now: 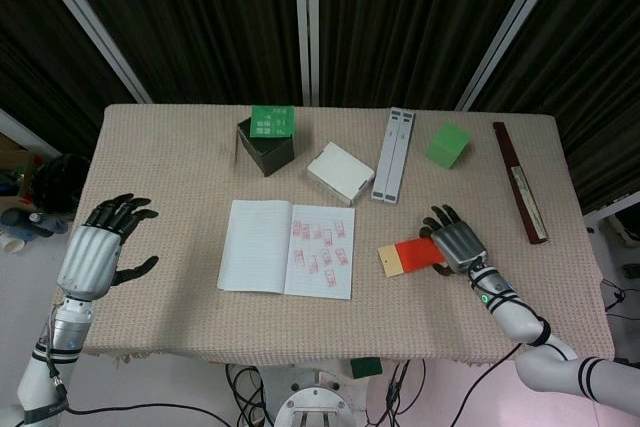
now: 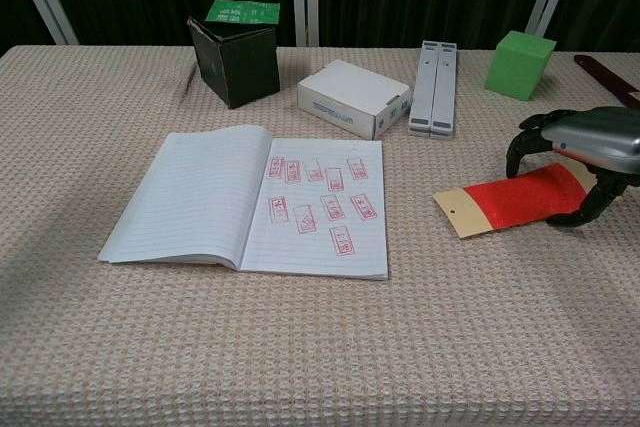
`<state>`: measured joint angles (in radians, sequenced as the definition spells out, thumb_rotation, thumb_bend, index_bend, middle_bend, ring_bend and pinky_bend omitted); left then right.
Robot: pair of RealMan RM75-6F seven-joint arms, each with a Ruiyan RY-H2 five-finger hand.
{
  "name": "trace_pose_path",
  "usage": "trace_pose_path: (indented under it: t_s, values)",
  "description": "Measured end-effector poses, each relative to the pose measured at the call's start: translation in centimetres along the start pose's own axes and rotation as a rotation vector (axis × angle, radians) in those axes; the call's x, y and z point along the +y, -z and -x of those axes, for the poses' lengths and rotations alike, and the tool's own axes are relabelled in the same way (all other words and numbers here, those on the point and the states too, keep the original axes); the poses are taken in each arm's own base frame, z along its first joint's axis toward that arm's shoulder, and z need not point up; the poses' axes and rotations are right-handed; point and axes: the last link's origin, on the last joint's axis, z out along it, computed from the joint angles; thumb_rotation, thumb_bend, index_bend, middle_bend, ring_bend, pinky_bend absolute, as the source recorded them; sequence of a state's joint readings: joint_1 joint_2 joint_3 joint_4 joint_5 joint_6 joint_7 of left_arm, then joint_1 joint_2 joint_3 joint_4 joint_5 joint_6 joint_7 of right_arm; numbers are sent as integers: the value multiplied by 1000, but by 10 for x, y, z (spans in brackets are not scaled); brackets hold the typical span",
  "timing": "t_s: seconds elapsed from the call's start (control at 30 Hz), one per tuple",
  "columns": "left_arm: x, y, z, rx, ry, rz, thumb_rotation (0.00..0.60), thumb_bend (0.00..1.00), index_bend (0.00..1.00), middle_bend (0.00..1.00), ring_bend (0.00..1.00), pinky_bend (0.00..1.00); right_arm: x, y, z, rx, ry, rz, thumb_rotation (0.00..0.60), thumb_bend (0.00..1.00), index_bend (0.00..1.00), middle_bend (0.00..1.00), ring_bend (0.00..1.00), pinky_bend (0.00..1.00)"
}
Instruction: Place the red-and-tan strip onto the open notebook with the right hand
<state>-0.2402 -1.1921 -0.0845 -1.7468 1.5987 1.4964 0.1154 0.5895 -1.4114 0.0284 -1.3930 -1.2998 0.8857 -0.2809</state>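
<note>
The red-and-tan strip (image 1: pixel 405 253) (image 2: pixel 510 202) lies right of the open notebook (image 1: pixel 258 247) (image 2: pixel 200 197), its tan end with a hole pointing at the notebook. My right hand (image 1: pixel 458 242) (image 2: pixel 585 142) holds the strip's right end, with fingers curled over the far edge and the thumb at the near edge. A gap of bare cloth separates strip and notebook. The notebook's right page bears several red stamps. Over the table's left edge, my left hand (image 1: pixel 95 252) hangs open, seen only in the head view.
Behind the notebook stand a dark box with a green card (image 1: pixel 266 142) (image 2: pixel 235 62), a white box (image 1: pixel 338 172) (image 2: pixel 355 97) and a grey bar (image 1: pixel 395 155) (image 2: pixel 435 87). A green cube (image 1: pixel 447 144) (image 2: pixel 520 64) and a long dark-red case (image 1: pixel 519 181) lie at the far right.
</note>
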Motion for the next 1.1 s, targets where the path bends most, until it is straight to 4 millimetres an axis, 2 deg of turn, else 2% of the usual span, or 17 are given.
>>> trace_pose_path:
  t_s: [0.23,0.43,0.7,0.9,1.1]
  values:
    - [1,0,-1,0,-2,5,600,117,311,235,161,218,0,7,-15,58,23,-34,600,238,409,170,0,0]
    - [2,0,-3,0,-7,2,600,117,311,235,161,218,-13,0,-41,109,117,-159,600,238,383,171,0,0]
    - [0,6,-4,4,-5,-23,600,117,310,235,161,218,-58,-34,-80,151,320,-398,600,237,362,172,0,0]
    - [-5,12,-6,13,-3,-52,600,117,310,235,161,218,-92,-62,-91,180,413,-524,600,238,349,176,0,0]
    - [-9,17,-8,20,-1,-75,600,117,310,235,161,218,-115,-83,-97,214,453,-621,600,226,286,166,0,0]
